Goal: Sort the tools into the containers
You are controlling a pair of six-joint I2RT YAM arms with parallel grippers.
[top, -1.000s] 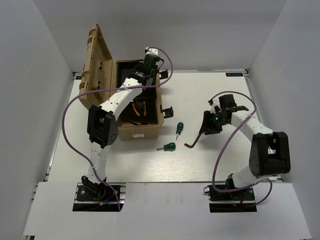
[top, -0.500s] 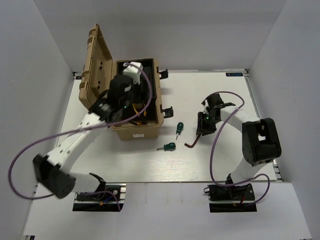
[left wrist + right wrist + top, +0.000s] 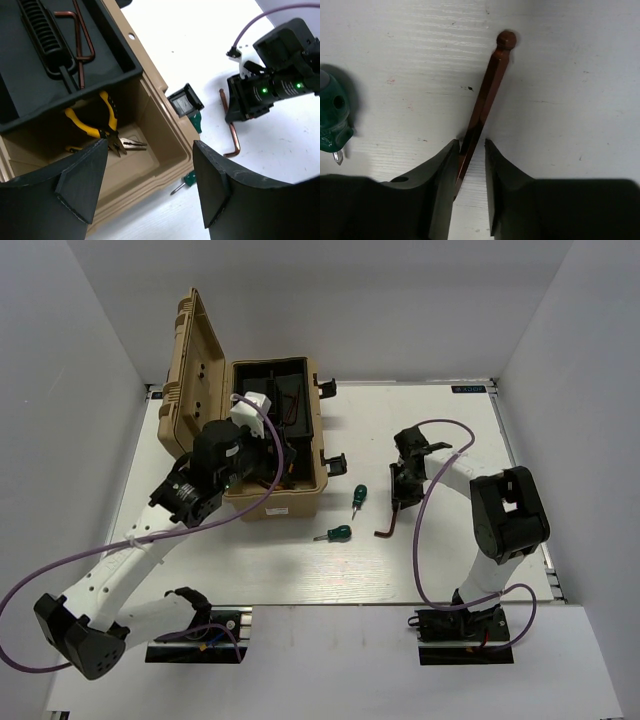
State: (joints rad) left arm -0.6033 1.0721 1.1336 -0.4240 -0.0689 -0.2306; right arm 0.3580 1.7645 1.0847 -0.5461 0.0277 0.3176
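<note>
Picking dark-red hex key [image 3: 487, 90] off table [image 3: 300, 570] with right gripper [image 3: 470, 142], jaws either side, not yet tight. Holding left gripper [image 3: 150, 145] wide, empty, above tan toolbox [image 3: 290, 505]. Next, probably: squeeze, lift, carry to toolbox.

White table [image 3: 430, 560] sitting inside a plain enclosure.
Pale walls [image 3: 60, 390] are rising on its left, far and right sides, a small blue label [image 3: 467, 388] is sitting at its far edge, and a metal rail [image 3: 103, 565] is running along its left side.
</note>
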